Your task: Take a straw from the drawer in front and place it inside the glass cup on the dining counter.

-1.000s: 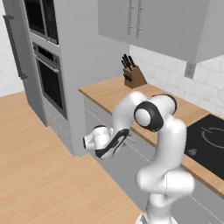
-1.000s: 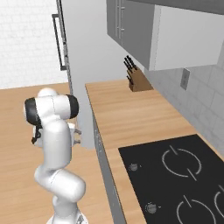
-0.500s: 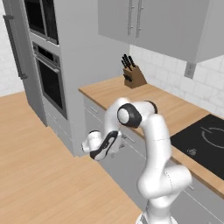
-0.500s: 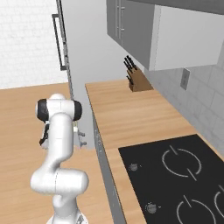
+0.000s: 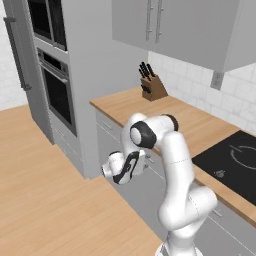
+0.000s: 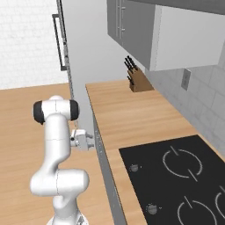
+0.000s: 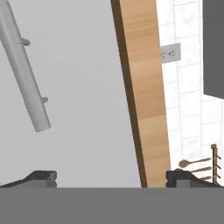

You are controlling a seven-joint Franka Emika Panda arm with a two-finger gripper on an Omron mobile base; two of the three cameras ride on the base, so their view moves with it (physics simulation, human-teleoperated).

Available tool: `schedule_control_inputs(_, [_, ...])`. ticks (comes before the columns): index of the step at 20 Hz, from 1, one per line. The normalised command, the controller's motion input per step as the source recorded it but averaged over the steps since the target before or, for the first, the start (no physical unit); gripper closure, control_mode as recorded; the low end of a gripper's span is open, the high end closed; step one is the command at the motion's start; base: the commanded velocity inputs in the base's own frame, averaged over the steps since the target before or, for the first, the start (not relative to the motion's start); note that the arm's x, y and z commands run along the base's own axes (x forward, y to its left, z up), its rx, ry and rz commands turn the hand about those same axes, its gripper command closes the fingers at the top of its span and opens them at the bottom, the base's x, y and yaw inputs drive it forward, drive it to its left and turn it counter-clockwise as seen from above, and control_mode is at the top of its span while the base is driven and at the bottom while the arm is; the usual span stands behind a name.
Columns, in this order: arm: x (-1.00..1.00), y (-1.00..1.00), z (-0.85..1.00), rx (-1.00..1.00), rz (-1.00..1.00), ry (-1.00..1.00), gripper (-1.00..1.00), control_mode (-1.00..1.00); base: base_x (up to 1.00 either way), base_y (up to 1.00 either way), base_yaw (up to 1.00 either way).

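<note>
The dark two-finger gripper (image 7: 111, 178) faced the light-grey drawer (image 7: 83, 87) front; its jaws stood wide apart, empty. The drawer's silver bar handle (image 7: 22, 70) lay near.

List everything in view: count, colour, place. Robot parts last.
Drawer front: 1, light grey, shut, facing the hand camera.
Bar handle: 1, silver, on that front.
Wooden counter: 1, light wood, along the tiled wall.
Knife block: 1, brown with dark handles, at the counter's far end.
Cooktop: 1, black, set in the counter.
Wall oven: 1, dark, in the tall grey unit.
Upper cabinets: grey, above the counter.
Wall outlet: 1, grey, on the tiles.
Gripper: 1, dark fingertips, open, at the drawer front.
</note>
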Motion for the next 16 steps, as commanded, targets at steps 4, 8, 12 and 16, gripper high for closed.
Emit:
schedule_control_inputs(4, [0.0,-0.38,-0.01,0.1,0.2,0.0,-1.0,-1.0,0.0,0.0,0.0])
schedule_control_inputs(8, [0.11,-0.23,-0.05,0.1,0.2,0.0,-1.0,-1.0,0.0,0.0,0.0])
schedule_control_inputs(12, [0.29,-0.03,-0.13,0.06,0.15,0.0,-1.0,-1.0,0.0,0.0,0.0])
schedule_control_inputs(16, [0.34,0.0,-0.21,0.02,0.12,0.0,-1.0,-1.0,0.0,0.0,0.0])
